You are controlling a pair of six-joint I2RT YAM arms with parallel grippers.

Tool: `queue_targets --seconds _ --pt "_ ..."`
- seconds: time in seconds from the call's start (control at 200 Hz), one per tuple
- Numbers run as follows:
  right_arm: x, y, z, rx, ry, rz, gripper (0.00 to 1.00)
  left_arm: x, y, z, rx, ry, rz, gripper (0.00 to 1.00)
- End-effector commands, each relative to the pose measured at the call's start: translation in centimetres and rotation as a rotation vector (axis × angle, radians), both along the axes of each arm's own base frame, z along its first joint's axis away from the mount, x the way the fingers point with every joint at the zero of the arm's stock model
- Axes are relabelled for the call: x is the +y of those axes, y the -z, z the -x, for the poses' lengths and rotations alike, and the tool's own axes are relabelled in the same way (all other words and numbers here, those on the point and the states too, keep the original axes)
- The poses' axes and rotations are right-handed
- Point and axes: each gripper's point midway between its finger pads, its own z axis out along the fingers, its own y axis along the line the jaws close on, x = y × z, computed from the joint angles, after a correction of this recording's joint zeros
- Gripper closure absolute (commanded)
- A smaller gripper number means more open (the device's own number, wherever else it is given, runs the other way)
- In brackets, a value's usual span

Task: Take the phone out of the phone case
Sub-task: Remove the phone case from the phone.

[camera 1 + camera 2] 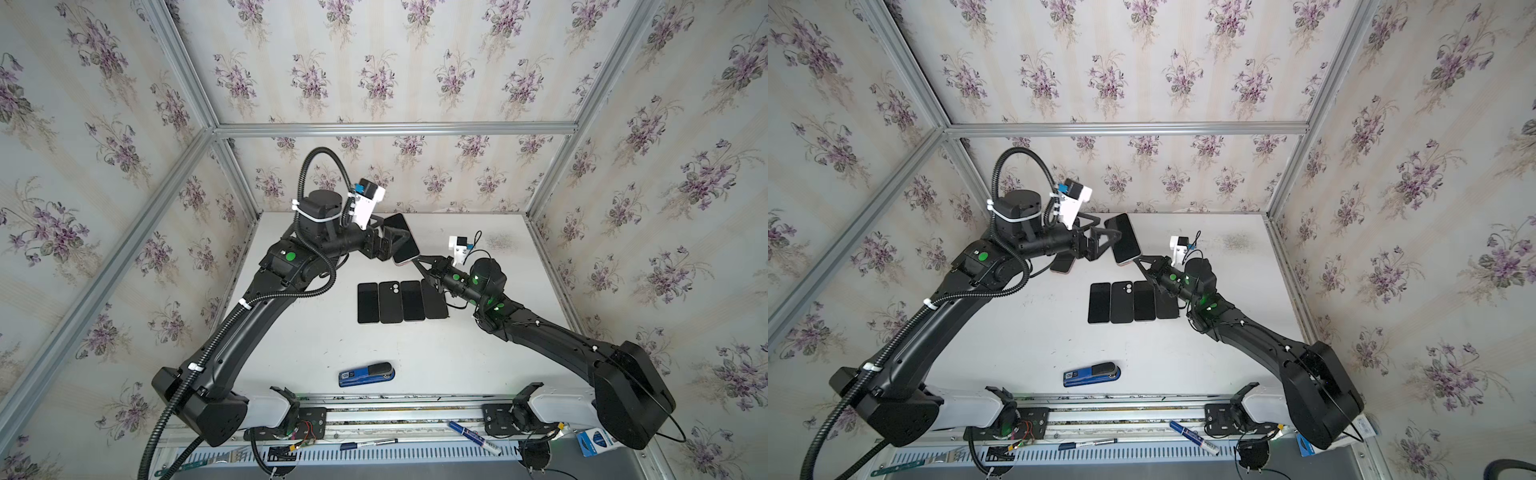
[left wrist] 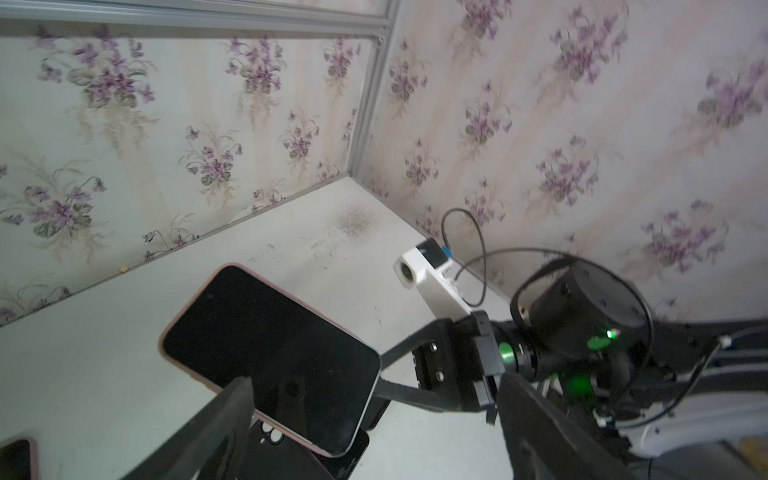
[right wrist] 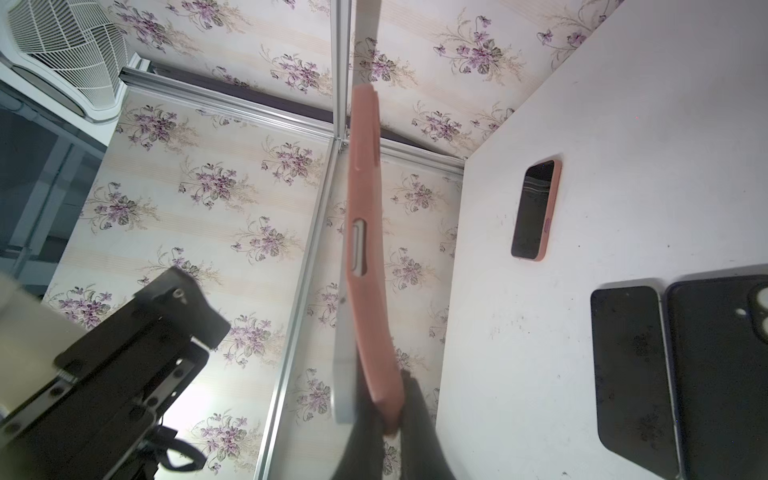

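Floral wallpaper lines the booth around a white desk (image 1: pixel 478 353). Lifted clear of it toward 12 o'clock, the phone (image 1: pixel 405 239) tilts screen-up in its pink phone case (image 3: pixel 370 249). The right hand (image 1: pixel 418 260) is pinched tight on the corner at the phone's 5 o'clock. It grips the case, but I cannot tell whether it nips the phone too. The left hand (image 1: pixel 1106 246) stands wide at the phone's 9 o'clock, holding nothing. The job looks partly done: in the right wrist view the phone's silver edge stands off the case near the pinched end, while the far end looks seated. What remains is peeling the rest free. A row of dark phones (image 1: pixel 401 301) lies mid-desk, with a blue stapler (image 1: pixel 366 374) at 6 o'clock.
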Motion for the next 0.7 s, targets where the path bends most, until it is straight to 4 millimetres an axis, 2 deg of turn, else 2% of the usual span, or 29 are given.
queue_targets --seconds 0.0,0.32,0.695 --pt "-0.1 -2.3 0.1 -0.071 0.005 -0.046 1.00 0.3 2.9 1.2 -0.119 0.070 -0.245 0.06" --pt "-0.3 -2.5 0.4 -0.073 0.001 -0.044 1.00 -0.9 6.1 1.3 -0.093 0.107 -0.372 0.09" --pt "-0.4 -2.7 0.6 -0.073 -0.002 -0.045 1.00 -1.3 7.3 -0.6 -0.118 0.047 -0.474 0.14"
